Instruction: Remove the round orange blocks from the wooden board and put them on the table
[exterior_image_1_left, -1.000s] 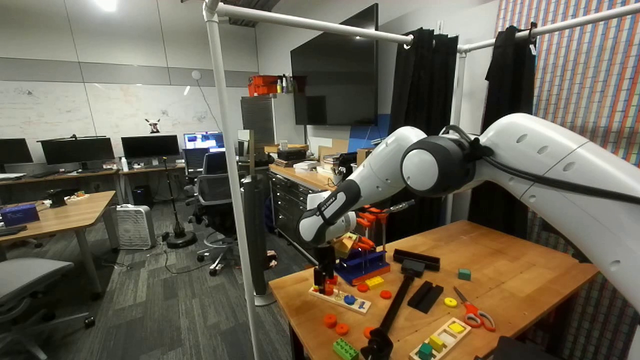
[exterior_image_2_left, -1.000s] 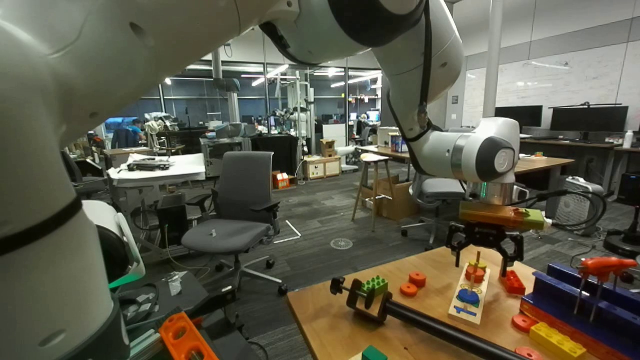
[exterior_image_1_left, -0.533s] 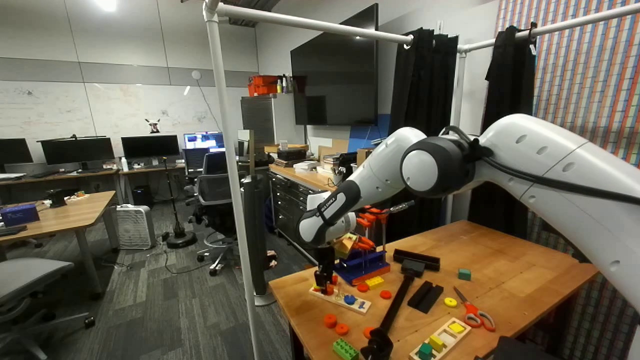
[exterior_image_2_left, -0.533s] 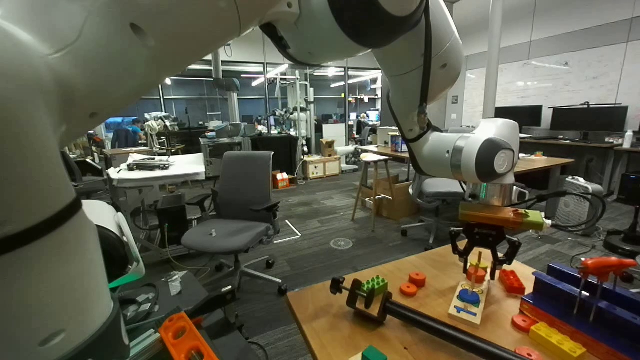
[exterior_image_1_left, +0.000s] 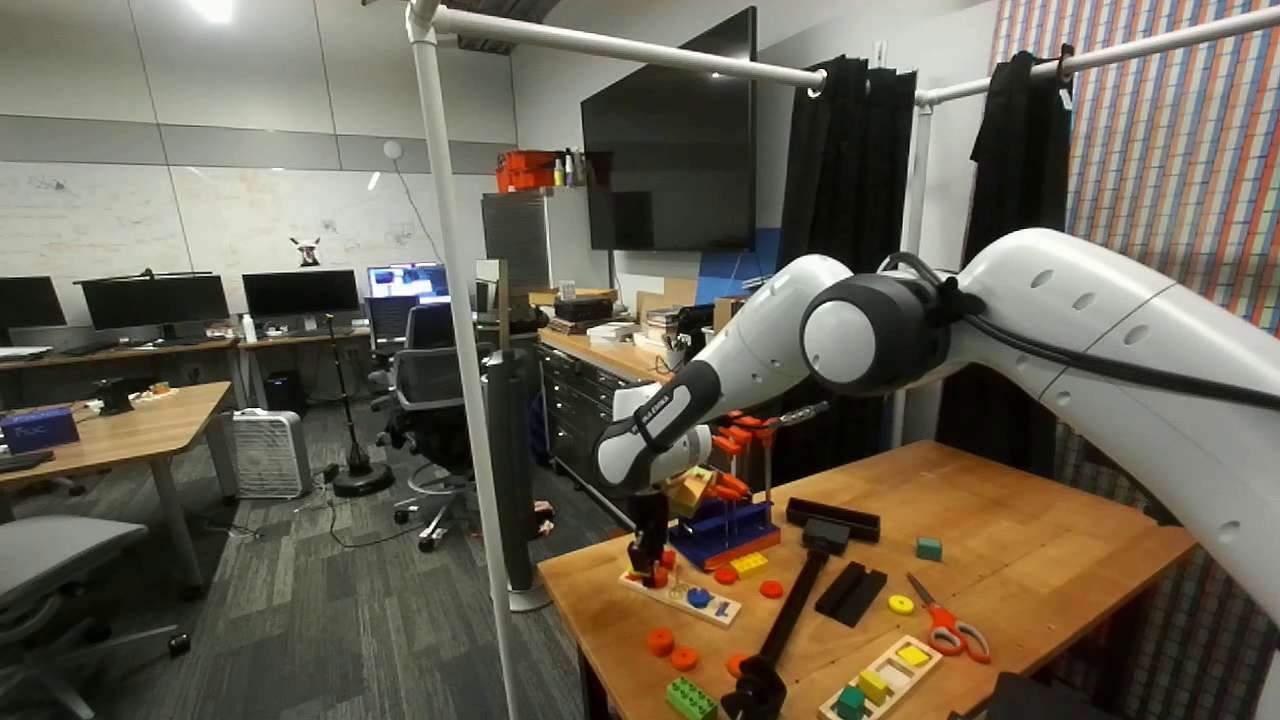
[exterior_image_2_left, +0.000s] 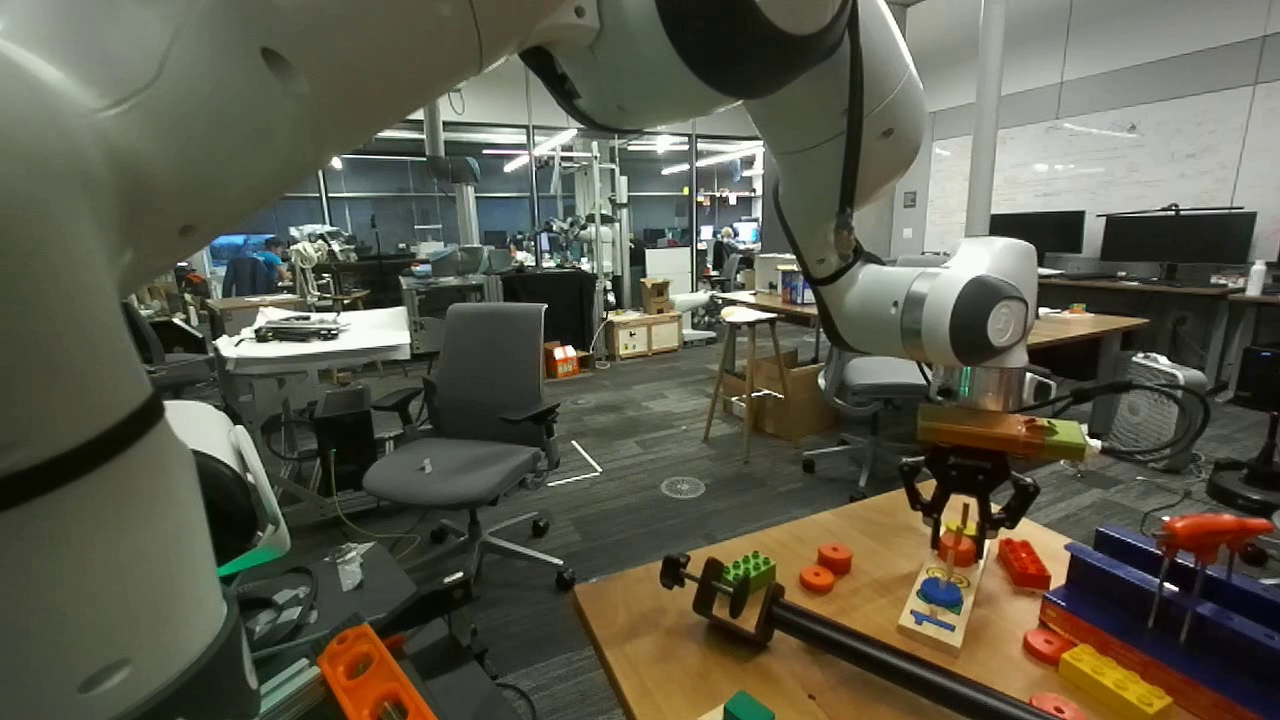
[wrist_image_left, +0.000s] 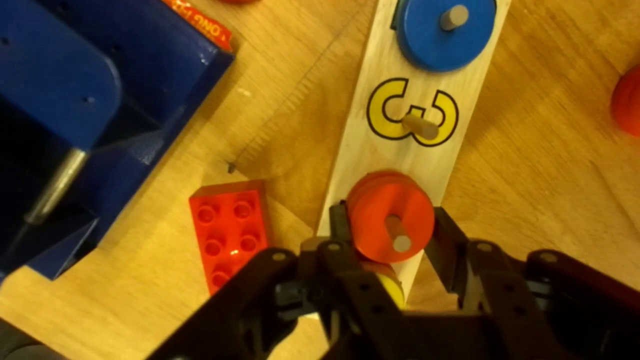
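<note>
I'm gripping the orange discs (wrist_image_left: 376, 217)
They're sitting snug between my fingers (wrist_image_left: 449, 248), the peg (wrist_image_left: 401, 243) poking through; straight up is looking best.

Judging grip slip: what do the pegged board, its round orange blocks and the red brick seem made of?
Pegged board: bare-looking wood, pale, faint grain. Round orange blocks: perhaps painted wood, even color, soft sheen; plastic possible. Red brick: likely glossy plastic, from its highlights.

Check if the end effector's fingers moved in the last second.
Yes: in an exterior view, the finger nearer the red brick has moved inward, away from it.
</note>
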